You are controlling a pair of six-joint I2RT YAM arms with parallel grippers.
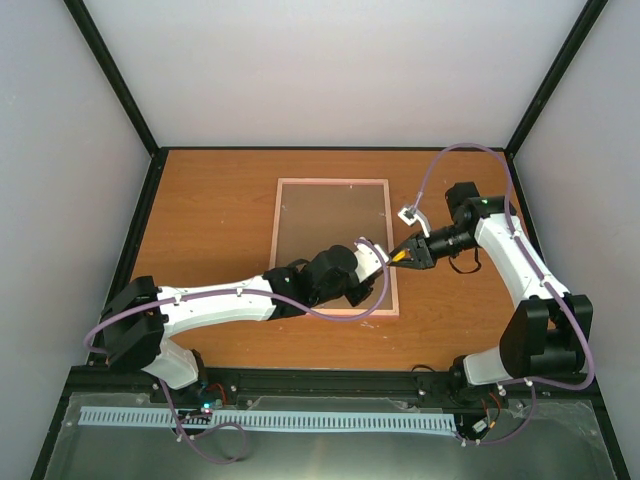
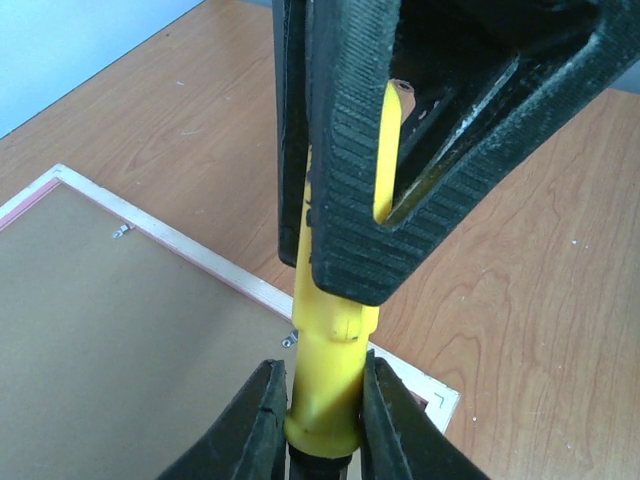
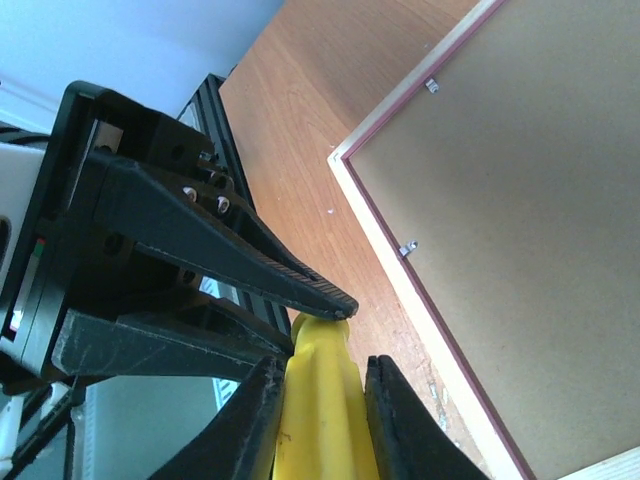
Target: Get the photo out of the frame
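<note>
My left gripper (image 2: 322,372) and right gripper (image 3: 322,366) are both clamped on one yellow tool (image 2: 335,310). The frame (image 1: 330,181) lies back-up beneath them

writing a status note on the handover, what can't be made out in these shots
- the photo: in no view; the frame lies back up and its brown board covers it.
- near left corner of the frame, top view: under the left arm.
- ends of the yellow tool: wrist views, largely covered by the left gripper and the right gripper; top view, too small.
- clips on the board: top view, too small.
</note>
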